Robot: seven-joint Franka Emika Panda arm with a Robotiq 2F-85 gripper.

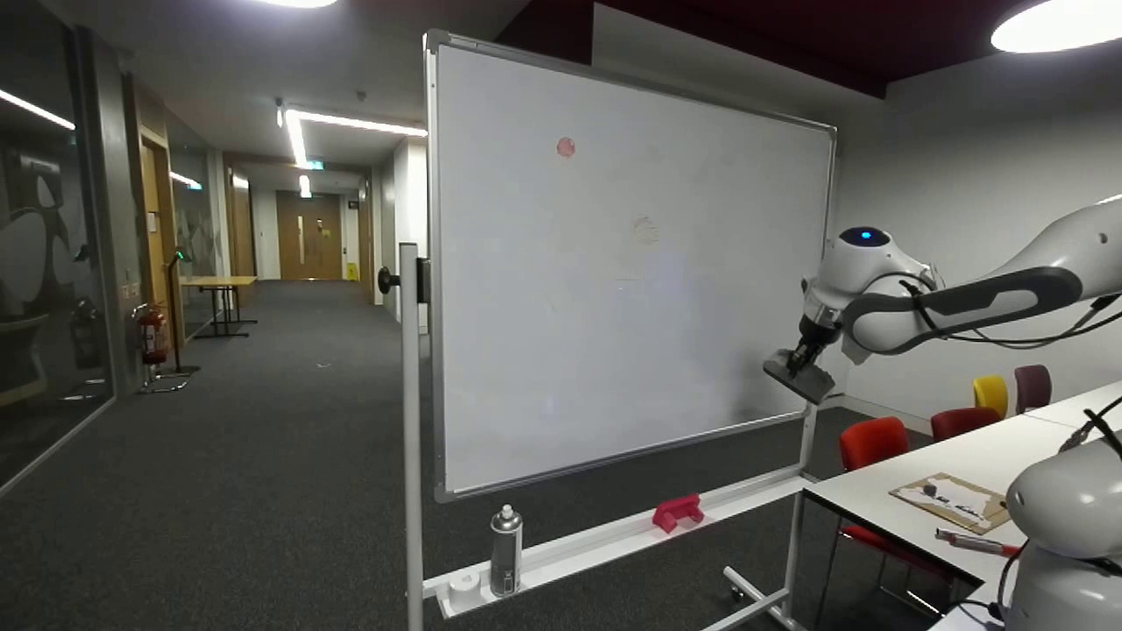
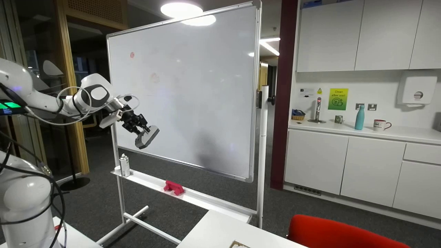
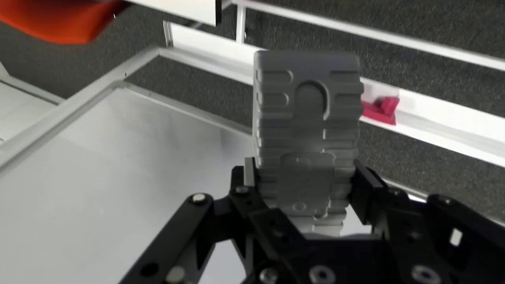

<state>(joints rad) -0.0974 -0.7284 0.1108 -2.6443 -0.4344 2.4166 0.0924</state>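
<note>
Before the whiteboard, near its lower edge in an exterior view, the robot arm is extended, its forearm sloping down to a bent wrist. The pincer points obliquely downward in both exterior views. Its jaws are clamped on the opposite long sides of a grey eraser block, which is held tilted, much of its length projecting beyond the grip. Contact between block and board cannot be confirmed.

Containers: on the white ledge below the board, a spray can stands upright, a small white round item just beside it. A red bracket-like piece lies on the same ledge, well apart from the can. Near the tap, a basket holds dark blue articles. A turquoise bottle stands upright near a white mug; the contents of both are hidden.
</note>
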